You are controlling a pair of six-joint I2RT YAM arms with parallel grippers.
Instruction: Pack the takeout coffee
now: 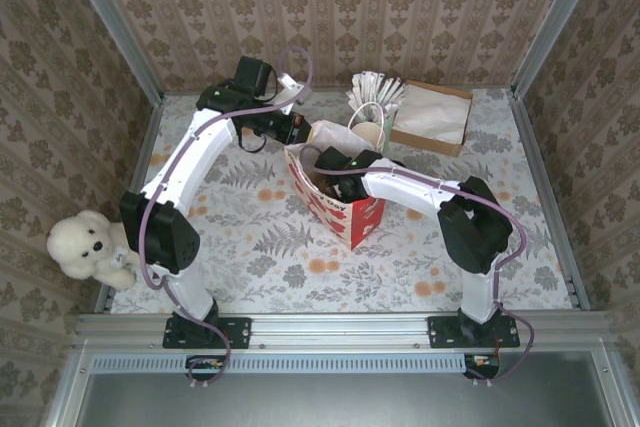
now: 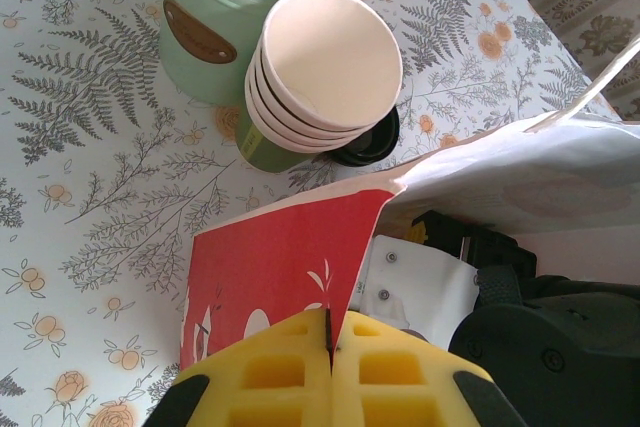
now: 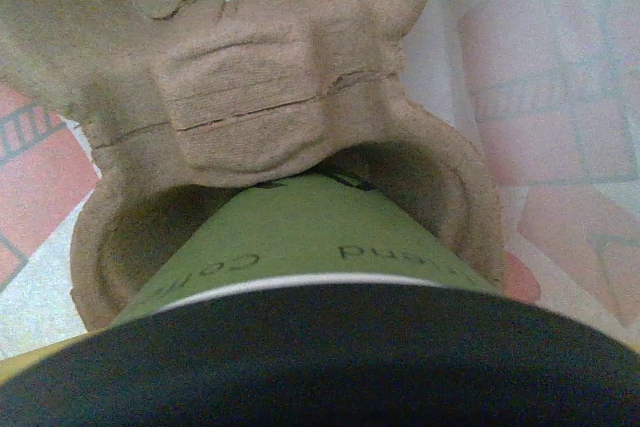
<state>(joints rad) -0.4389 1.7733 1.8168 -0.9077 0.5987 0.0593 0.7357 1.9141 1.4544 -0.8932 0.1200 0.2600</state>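
- Top cam: L gripper (image 1: pixel 297 133) sits at the far rim of the red bag (image 1: pixel 345 212). R gripper (image 1: pixel 340 161) reaches down inside it. The stack of lidless cups (image 1: pixel 368 133) stands just behind the bag, not part of this job.
- L wrist: yellow fingers (image 2: pixel 270 377) are clenched on the bag's red edge, holding the mouth open. A loose black lid (image 2: pixel 375 142) lies on the table beside the stack.
- R wrist: the takeout coffee (image 3: pixel 330 242) is inside the bag, base pointing into a well of the pulp carrier (image 3: pixel 250 97). It's about upright and down in the well, by my read. The coffee's lid (image 3: pixel 320 357) is right under the cam. Pads are hidden, but the cup stands about upright close under the wrist, so I read R as grasping it near the top.
- Handling: thin paper wall, prob crushes if squeezed hard. The press-fit lid could pop, and the cup is top-heavy if full. Best hold is just below the lid, where the rolled rim stiffens it. The carrier is soft pulp, torn at the top, so ease the cup in w/o forcing.
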